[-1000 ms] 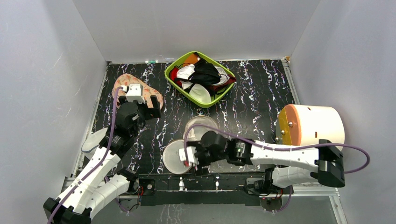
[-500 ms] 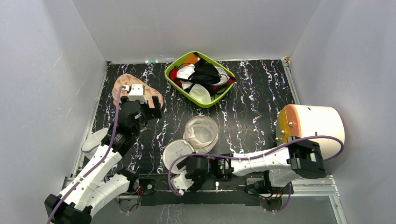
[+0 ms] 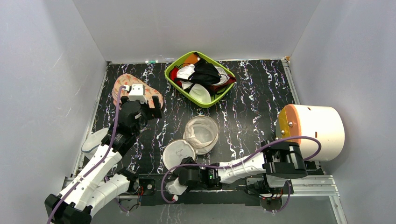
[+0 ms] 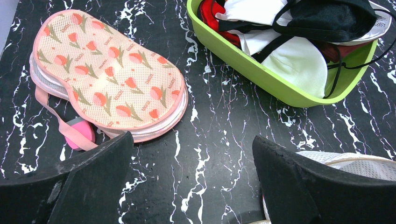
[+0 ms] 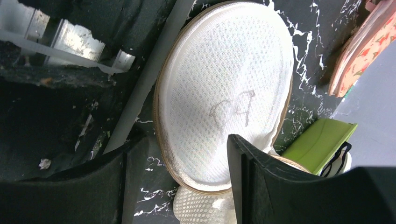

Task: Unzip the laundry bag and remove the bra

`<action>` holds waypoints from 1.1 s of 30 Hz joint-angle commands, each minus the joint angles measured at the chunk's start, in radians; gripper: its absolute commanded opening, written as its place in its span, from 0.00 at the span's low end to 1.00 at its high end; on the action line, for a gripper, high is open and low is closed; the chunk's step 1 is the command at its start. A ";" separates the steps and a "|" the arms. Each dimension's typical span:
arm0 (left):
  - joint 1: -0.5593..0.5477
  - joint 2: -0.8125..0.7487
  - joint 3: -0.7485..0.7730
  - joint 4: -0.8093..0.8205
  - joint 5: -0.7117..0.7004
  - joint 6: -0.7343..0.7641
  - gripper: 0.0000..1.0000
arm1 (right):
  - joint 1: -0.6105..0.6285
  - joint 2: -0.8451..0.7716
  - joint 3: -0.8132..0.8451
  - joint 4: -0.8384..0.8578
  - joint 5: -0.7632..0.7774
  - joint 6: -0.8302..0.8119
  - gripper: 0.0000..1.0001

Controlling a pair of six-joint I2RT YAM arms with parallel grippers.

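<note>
The laundry bag lies unzipped near the table's front. Its round cream mesh lid (image 3: pixel 179 152) (image 5: pixel 224 93), with the faint glasses mark, lies flat beside the deeper mesh half (image 3: pixel 201 132). Whether the bra is inside that half I cannot tell. My right gripper (image 3: pixel 181 169) (image 5: pixel 180 144) hangs low at the near edge and faces the lid. Its jaws stand apart with nothing gripped between them. My left gripper (image 3: pixel 148 112) (image 4: pixel 192 140) is wide open above the near right part of the peach printed case (image 4: pixel 109 77).
A green bin (image 3: pixel 173 78) (image 4: pixel 261 77) of white, black and red garments stands at the back centre. A white drum with an orange face (image 3: pixel 310 125) sits at the right edge. The metal base rail (image 5: pixel 140 88) runs under my right gripper.
My right arm has lowered and turned its gripper at the table's near edge, and its jaws have narrowed a little. The left arm has not moved.
</note>
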 commanded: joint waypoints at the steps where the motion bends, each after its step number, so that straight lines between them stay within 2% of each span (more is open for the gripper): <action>1: 0.006 -0.001 0.008 0.011 0.002 -0.005 0.98 | 0.011 0.023 0.028 0.092 0.078 0.006 0.55; 6: 0.005 0.000 0.007 0.011 0.002 -0.005 0.98 | 0.010 -0.027 0.008 0.165 0.071 0.072 0.48; 9: 0.005 0.002 0.006 0.013 0.004 -0.005 0.98 | -0.010 -0.100 -0.028 0.250 0.032 0.153 0.30; 13: 0.005 0.004 0.006 0.014 0.005 -0.005 0.98 | -0.053 -0.191 -0.070 0.304 -0.012 0.278 0.23; 17: 0.005 0.004 0.005 0.017 0.009 -0.006 0.98 | -0.155 -0.323 -0.132 0.367 -0.145 0.431 0.08; 20: 0.007 0.005 0.005 0.018 0.013 -0.006 0.98 | -0.267 -0.422 -0.201 0.459 -0.265 0.623 0.00; 23: 0.007 0.009 0.006 0.016 0.013 -0.006 0.98 | -0.390 -0.506 -0.281 0.538 -0.328 0.814 0.00; 27: 0.007 0.012 0.005 0.020 0.022 -0.006 0.98 | -0.509 -0.606 -0.418 0.676 -0.338 1.125 0.00; 29: 0.009 0.019 0.006 0.018 0.028 -0.007 0.98 | -0.525 -0.631 -0.452 0.695 -0.247 1.286 0.00; 33: 0.013 0.026 0.008 0.018 0.033 -0.011 0.98 | -0.548 -0.637 -0.490 0.533 -0.037 1.572 0.00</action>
